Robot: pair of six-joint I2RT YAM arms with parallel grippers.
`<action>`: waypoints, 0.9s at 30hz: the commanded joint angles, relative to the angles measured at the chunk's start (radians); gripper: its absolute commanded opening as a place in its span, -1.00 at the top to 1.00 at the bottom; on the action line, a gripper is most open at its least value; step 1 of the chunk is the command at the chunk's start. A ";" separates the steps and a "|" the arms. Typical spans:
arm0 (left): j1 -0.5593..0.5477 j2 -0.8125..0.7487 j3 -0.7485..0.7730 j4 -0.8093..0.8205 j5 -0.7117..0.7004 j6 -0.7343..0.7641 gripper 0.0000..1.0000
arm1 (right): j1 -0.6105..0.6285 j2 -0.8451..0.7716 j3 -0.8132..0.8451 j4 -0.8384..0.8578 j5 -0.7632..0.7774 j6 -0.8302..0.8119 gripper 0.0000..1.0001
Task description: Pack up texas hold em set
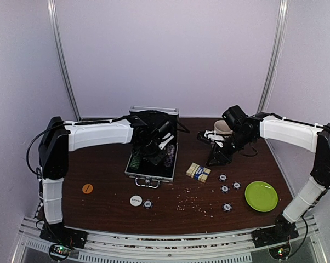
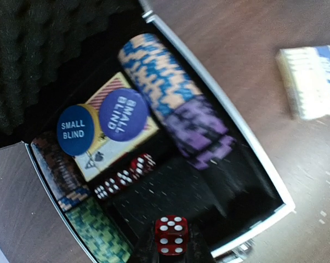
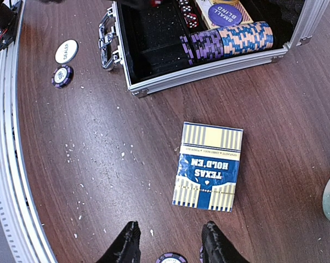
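Red die [image 2: 171,234] pinched tight by left gripper [image 2: 172,256] over case [image 2: 252,148], liable to bounce out if dropped from height; right gripper [image 3: 170,244] parted, empty.

The case [image 3: 209,71] is edged in bright, ribbed aluminium, and the handle [image 3: 103,41] at the upper left of the right wrist view is shiny chromed metal. The foam [image 2: 39,49] lining the lid is matt black egg-crate. The red die [image 2: 171,234] is glossy, translucent plastic. The card box [image 3: 208,167] is smooth printed cardboard with a faint sheen. The table [image 3: 296,126] is dark, satin wood grain.
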 commanded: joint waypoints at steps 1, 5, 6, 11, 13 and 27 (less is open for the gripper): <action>0.020 0.105 0.087 0.001 -0.062 -0.016 0.81 | -0.004 0.002 0.024 -0.010 -0.006 -0.008 0.22; 0.033 0.170 0.138 0.004 -0.054 -0.009 0.81 | -0.004 0.000 0.021 -0.008 -0.003 -0.010 0.22; 0.036 0.178 0.145 0.004 -0.054 -0.006 0.81 | -0.004 0.001 0.022 -0.009 -0.003 -0.010 0.22; 0.049 0.201 0.151 0.011 -0.053 0.001 0.80 | -0.004 0.010 0.025 -0.014 -0.001 -0.015 0.22; 0.055 0.206 0.151 0.015 -0.051 0.000 0.80 | -0.004 0.014 0.027 -0.017 -0.003 -0.016 0.22; 0.083 0.251 0.194 0.039 0.009 0.011 0.79 | -0.004 0.023 0.032 -0.023 -0.001 -0.019 0.21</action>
